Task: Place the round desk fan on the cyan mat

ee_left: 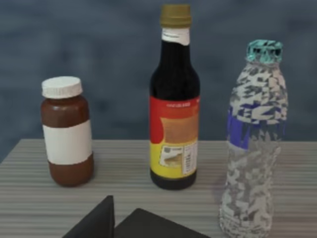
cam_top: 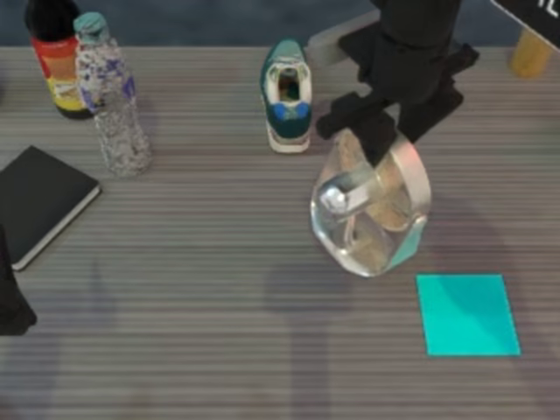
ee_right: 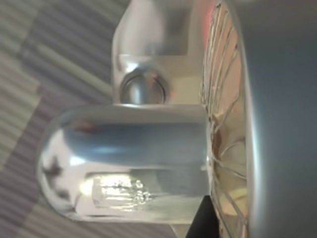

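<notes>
Top view: the right gripper (cam_top: 378,144) was clamped on the upper rim of the round desk fan (cam_top: 372,214), which hung tilted right of table centre, its shadow falling on the striped table (cam_top: 219,289) to the near left. The cyan mat (cam_top: 467,314) lay flat at the near right, bare, just beyond the fan's lower edge and apart from it. A green-and-white shoe (cam_top: 287,94) stood at the far side, left of the right arm. At far left were a dark sauce bottle (cam_top: 56,61) and a clear water bottle (cam_top: 114,101), with a black notebook (cam_top: 39,201) nearer at the left edge. The left arm sat parked at the near left edge; its fingers, cannot tell. Left wrist view: a brown jar (ee_left: 67,131), the sauce bottle and the water bottle stood upright in a row, the notebook's corner in front. Right wrist view: the fan's silver motor hub (ee_right: 124,163) and golden grille (ee_right: 225,124) filled the frame, close up.
</notes>
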`<action>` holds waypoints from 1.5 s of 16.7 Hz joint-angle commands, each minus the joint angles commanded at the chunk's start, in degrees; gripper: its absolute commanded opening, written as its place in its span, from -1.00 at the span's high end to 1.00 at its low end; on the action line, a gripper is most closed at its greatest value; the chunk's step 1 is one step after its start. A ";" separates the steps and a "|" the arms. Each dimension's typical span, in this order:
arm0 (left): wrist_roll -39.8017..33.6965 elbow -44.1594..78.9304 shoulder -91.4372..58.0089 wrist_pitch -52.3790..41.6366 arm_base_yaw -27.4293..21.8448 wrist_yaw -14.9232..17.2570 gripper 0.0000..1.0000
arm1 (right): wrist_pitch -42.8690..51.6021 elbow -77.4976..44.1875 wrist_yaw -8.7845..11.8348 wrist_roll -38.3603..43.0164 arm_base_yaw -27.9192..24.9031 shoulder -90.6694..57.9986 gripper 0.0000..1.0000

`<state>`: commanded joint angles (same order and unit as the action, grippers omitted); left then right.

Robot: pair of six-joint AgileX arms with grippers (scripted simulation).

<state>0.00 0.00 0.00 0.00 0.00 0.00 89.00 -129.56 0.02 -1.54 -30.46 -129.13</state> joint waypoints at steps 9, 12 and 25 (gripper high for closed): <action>0.00 0.00 0.00 0.00 0.00 0.00 -1.00 | -6.51 15.82 0.40 50.31 1.69 16.59 1.00; 0.00 0.00 0.00 0.00 0.00 0.00 -1.00 | -8.92 22.95 0.38 70.74 2.53 22.96 1.00; 0.00 0.00 0.00 0.00 0.00 0.00 -1.00 | -11.10 47.80 -0.43 116.94 5.19 35.46 1.00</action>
<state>0.00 0.00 0.00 0.00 0.00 0.00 77.90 -81.77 -0.41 115.40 -25.26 -93.67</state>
